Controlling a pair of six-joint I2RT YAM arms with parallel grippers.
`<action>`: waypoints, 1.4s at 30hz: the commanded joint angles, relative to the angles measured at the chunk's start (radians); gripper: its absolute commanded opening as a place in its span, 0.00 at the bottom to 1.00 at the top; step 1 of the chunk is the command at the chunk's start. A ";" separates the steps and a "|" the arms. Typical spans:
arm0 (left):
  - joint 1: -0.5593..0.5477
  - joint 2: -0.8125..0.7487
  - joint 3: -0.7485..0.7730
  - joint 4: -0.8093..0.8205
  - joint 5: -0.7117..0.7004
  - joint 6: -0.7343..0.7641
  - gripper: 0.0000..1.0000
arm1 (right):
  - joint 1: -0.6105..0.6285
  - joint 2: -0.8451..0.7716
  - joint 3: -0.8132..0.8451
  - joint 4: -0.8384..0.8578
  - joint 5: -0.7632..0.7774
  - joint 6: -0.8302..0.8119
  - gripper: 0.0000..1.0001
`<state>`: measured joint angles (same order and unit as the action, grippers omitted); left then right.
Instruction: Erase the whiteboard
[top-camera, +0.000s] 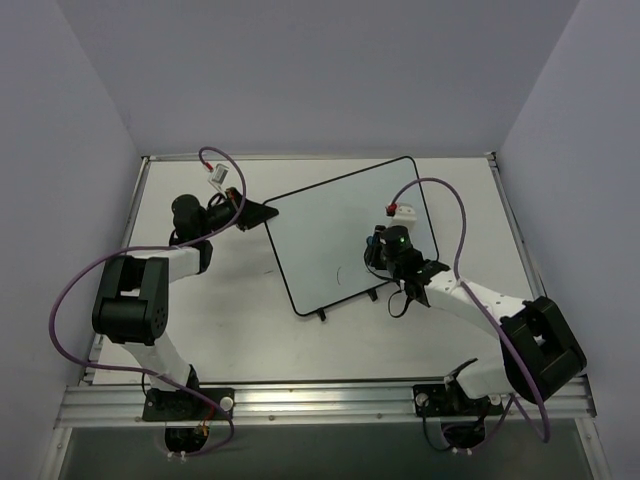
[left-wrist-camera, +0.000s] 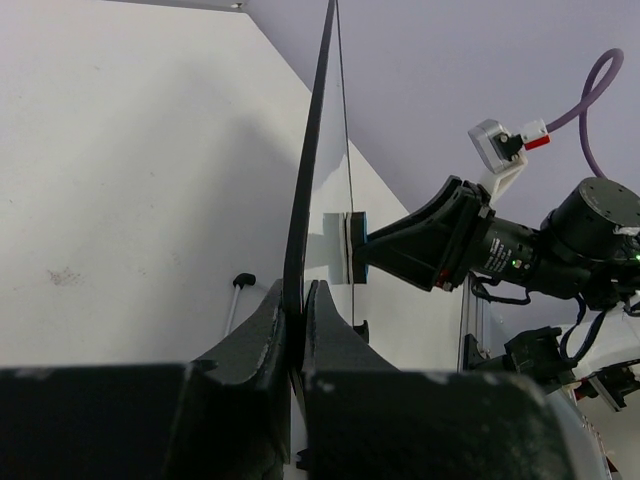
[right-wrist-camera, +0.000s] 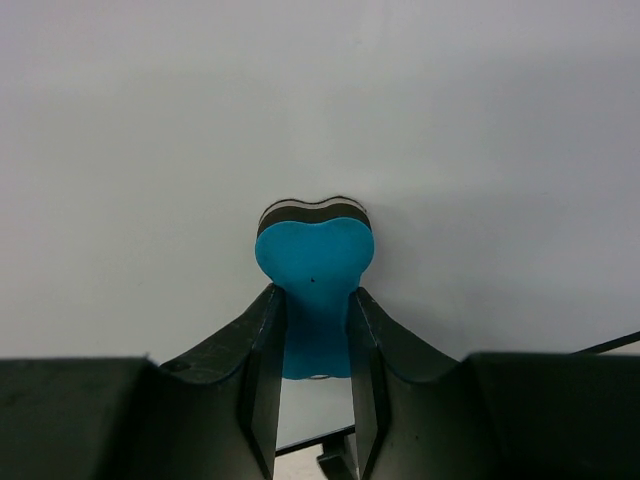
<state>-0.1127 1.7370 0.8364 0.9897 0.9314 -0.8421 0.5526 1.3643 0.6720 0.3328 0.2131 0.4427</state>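
The whiteboard (top-camera: 330, 225) lies skewed on the middle of the table and bears a faint curved black mark (top-camera: 339, 275) near its front edge. My left gripper (top-camera: 258, 212) is shut on the board's left edge. In the left wrist view the jaws (left-wrist-camera: 303, 295) pinch the thin black frame (left-wrist-camera: 312, 150). My right gripper (top-camera: 380, 250) is over the board's right half and shut on the blue eraser (right-wrist-camera: 315, 262). Its dark pad presses flat against the white surface (right-wrist-camera: 470, 140). The left wrist view also shows the eraser (left-wrist-camera: 352, 248) touching the board.
Two small black feet (top-camera: 346, 305) stick out from the board's near edge. Purple cables (top-camera: 450, 205) loop above both arms. Grey walls close the table on the left, back and right. An aluminium rail (top-camera: 320, 400) runs along the front by the arm bases.
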 joint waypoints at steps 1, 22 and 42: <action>-0.024 -0.022 -0.010 0.073 0.069 0.242 0.02 | 0.114 -0.001 -0.019 0.020 -0.015 -0.039 0.00; -0.022 -0.024 -0.007 0.075 0.087 0.239 0.02 | 0.328 0.001 -0.123 0.028 0.273 0.160 0.00; -0.015 -0.034 -0.002 0.063 0.101 0.244 0.02 | -0.046 -0.059 -0.178 -0.029 0.146 0.289 0.00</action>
<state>-0.1169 1.7260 0.8364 0.9867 0.9463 -0.8276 0.5259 1.2919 0.5297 0.3508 0.3225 0.6769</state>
